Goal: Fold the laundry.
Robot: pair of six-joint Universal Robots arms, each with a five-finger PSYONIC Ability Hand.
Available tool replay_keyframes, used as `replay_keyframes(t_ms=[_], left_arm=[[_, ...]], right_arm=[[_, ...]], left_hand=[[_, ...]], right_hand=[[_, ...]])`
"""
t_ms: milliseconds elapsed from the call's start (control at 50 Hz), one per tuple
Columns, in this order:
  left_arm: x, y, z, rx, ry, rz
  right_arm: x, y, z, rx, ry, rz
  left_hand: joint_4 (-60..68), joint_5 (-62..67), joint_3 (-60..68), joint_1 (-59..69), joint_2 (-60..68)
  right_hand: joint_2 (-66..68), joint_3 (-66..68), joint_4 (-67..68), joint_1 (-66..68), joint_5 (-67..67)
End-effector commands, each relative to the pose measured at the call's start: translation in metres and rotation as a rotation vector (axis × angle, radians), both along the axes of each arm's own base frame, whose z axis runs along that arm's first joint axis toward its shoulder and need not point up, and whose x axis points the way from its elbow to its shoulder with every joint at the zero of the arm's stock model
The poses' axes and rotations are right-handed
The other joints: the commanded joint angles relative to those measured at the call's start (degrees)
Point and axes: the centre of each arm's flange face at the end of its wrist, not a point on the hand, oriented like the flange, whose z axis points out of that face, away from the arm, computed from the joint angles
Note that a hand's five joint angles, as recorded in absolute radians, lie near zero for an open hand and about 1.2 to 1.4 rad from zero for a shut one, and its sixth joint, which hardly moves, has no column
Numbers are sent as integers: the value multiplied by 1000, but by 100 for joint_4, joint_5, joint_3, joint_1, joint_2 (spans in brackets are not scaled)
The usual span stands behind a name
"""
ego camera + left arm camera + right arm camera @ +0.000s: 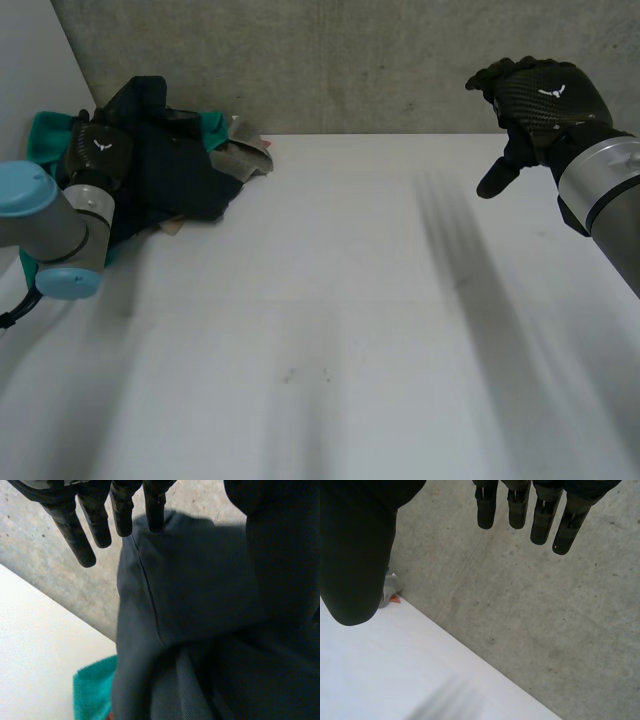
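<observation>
Soft dim light, seemingly overhead; table [330, 300] brightest; laundry [170, 170] murky.

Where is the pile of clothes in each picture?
Head view: pile of clothes at the table's far left corner, by the left hand.
Left wrist view: its dark cloth at the fingertips.
Right wrist view: a scrap peeks beside the right hand.
Shared landmark: the grey wall.

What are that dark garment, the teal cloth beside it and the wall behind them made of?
The dark garment looks like woven cotton twill, matt, with a stitched seam and soft folds. The teal cloth seems terry or fleece: its surface is fuzzy. The wall is probably bare concrete: grey, mottled, pitted.
</observation>
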Motion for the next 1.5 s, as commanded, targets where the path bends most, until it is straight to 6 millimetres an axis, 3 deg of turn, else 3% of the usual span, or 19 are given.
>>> replay_keyframes(t_ms=[20, 120, 220, 240, 300, 380, 460, 500, 540, 720, 740, 760, 780, 800, 960, 1080, 1240, 1320, 1500], left_arm=[[1, -29, -27, -20, -3, -9], [1, -33, -23, -45, -3, -19], [-7, -28, 1, -113, 9, -26], [-10, -21, 19, -142, 17, -33], [-21, -3, 45, -176, 34, -61], [-55, 41, 67, -178, 88, -171], [-93, 112, 91, -112, 233, -379], [-102, 136, 95, -76, 272, -468], [-113, 166, 85, 4, 299, -585], [-149, 264, 29, 311, 281, -953], [-149, 268, 28, 325, 276, -969], [-148, 271, 27, 337, 271, -979], [-146, 275, 27, 362, 267, -988], [-145, 276, 28, 368, 264, -986], [-115, 251, 61, 349, 293, -856], [-92, 236, 77, 310, 348, -639], [-61, 231, 63, 399, 391, -295], [-53, 238, 51, 493, 371, -220], [-47, 250, 16, 707, 321, -158]], right_arm=[[-2, -4, -10, 20, 26, -12], [-3, -5, -13, 23, 43, -19], [-3, -6, -12, 17, 47, -20], [-3, -6, -12, 17, 47, -20], [-3, -6, -11, 13, 46, -20], [-3, -7, -9, 7, 44, -22], [-3, -6, -6, 0, 40, -17], [-3, -6, -5, -2, 38, -14], [-3, -6, -4, -7, 38, -14], [-3, -5, -2, -10, 37, -10], [-2, -4, -2, -10, 37, -8], [-2, -5, -3, -9, 37, -8], [-2, -4, -4, -6, 38, -7], [-2, -4, -4, -6, 38, -7], [4, -1, -15, 17, 103, 28], [12, 1, -54, 106, 307, 143], [18, 24, -87, 269, 512, 287], [21, 35, -106, 360, 550, 337], [24, 31, -140, 431, 588, 361]], left_hand=[[1453, 1785, 1818, 1822, 1840], [6162, 6494, 6527, 6531, 6549], [6403, 6735, 6768, 6772, 6790], [6403, 6735, 6768, 6772, 6790], [6403, 6735, 6768, 6772, 6790], [6403, 6735, 6768, 6772, 6790], [6403, 6735, 6768, 6772, 6790], [6403, 6735, 6768, 6772, 6790], [6403, 6735, 6768, 6772, 6790], [6403, 6735, 6768, 6772, 6790], [5389, 5721, 5754, 5758, 5776], [3814, 4146, 4179, 4183, 4201], [484, 816, 849, 853, 871], [-548, -216, -184, -180, -162], [-357, -25, 8, 12, 30], [-324, 9, 41, 45, 63], [-340, -8, 25, 29, 47], [-340, -8, 25, 29, 47], [-206, 126, 159, 163, 181]], right_hand=[[-259, -212, -326, -128, -335], [-259, -212, -326, -128, -335], [-259, -212, -326, -128, -335], [-259, -212, -326, -128, -335], [-259, -212, -326, -128, -335], [-259, -212, -326, -128, -335], [-259, -212, -326, -128, -335], [-259, -212, -326, -128, -335], [-259, -212, -326, -128, -335], [-259, -212, -326, -128, -335], [-259, -212, -326, -128, -335], [-259, -212, -326, -128, -335], [-259, -212, -326, -128, -335], [-259, -212, -326, -128, -335], [-259, -212, -326, -128, -335], [-259, -212, -326, -128, -335], [-259, -212, -326, -128, -335], [-259, -212, -326, -128, -335], [31, 78, -36, 162, -45]])
